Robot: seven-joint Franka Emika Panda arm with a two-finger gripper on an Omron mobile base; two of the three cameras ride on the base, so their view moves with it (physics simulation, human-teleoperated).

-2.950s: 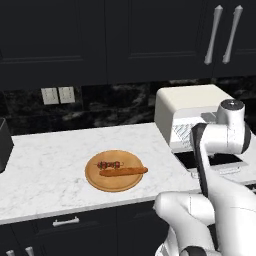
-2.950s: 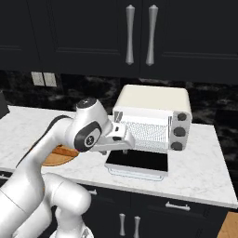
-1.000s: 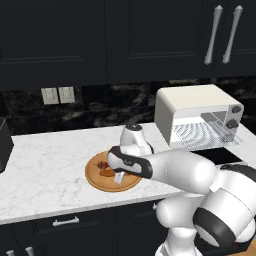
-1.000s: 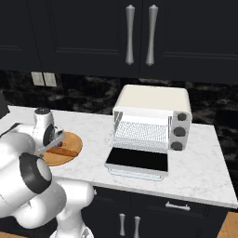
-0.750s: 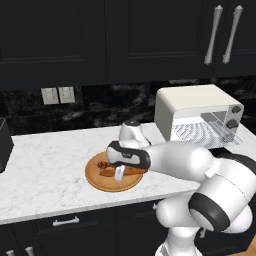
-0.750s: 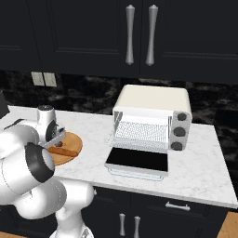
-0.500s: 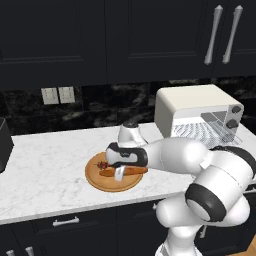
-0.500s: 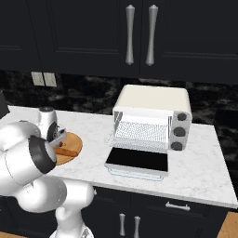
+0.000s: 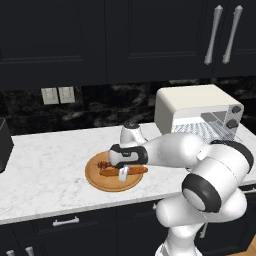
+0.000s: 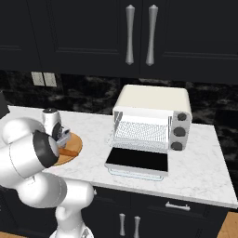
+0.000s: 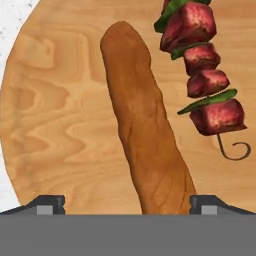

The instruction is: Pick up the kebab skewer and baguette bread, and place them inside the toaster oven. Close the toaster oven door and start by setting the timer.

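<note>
A simulated kitchen counter of white marble (image 9: 45,165) is shown beneath black cabinets. At the far left edge, part of a black slot toaster (image 9: 4,145) is seen. Toward the middle, a round wooden board (image 9: 97,179) is set on the counter, and both foods are laid on it. The kebab skewer (image 9: 104,164) is placed on the far side, with the baguette bread (image 9: 136,170) just beside it on the near side, the two roughly parallel and apart.

The gripper (image 9: 123,173) is held low over the board, its jaws spread wide with the baguette between them. In the hand view, the fingertips (image 11: 49,204) are seen on either side of the loaf's lower part, so the baguette appears to be straddled but not yet pinched.

At the right, the toaster oven (image 9: 192,102) is seen with the toaster oven door (image 10: 136,161) folded down flat and the wire rack exposed.

The baguette is judged light, firm-crusted and not slippery; a hold across its thick middle is likely best, since a grip near a tapered end could let it tip. The skewer is judged delicate, better pinched across its chunks than by its thin stick.
</note>
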